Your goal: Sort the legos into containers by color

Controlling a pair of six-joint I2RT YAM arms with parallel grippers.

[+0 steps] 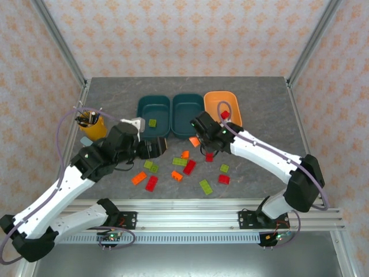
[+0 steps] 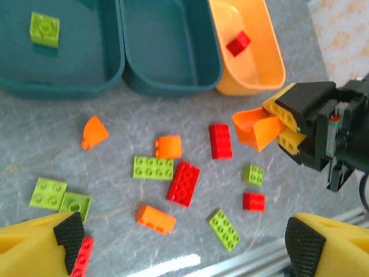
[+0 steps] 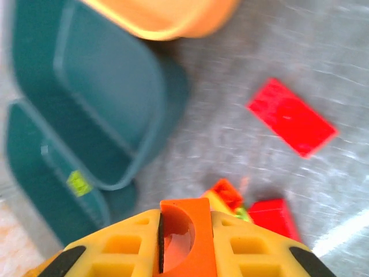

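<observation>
Three containers stand in a row at the back: a dark teal tray (image 1: pixel 153 115) holding one yellow-green lego (image 2: pixel 45 28), a second teal tray (image 1: pixel 188 114), and an orange tray (image 1: pixel 222 107) with one red lego (image 2: pixel 238 43). Several red, orange and yellow-green legos (image 1: pixel 189 167) lie loose on the grey table in front of them. My right gripper (image 1: pixel 199 137) hangs just in front of the middle tray, shut on an orange lego (image 3: pixel 184 236) with a round hollow, also seen from the side (image 2: pixel 253 128). My left gripper (image 2: pixel 184 245) hovers open over the loose bricks, nothing between its fingers.
A yellow pen cup (image 1: pixel 92 124) stands at the back left. An aluminium rail (image 1: pixel 190 216) runs along the table's near edge. Patterned walls enclose the table.
</observation>
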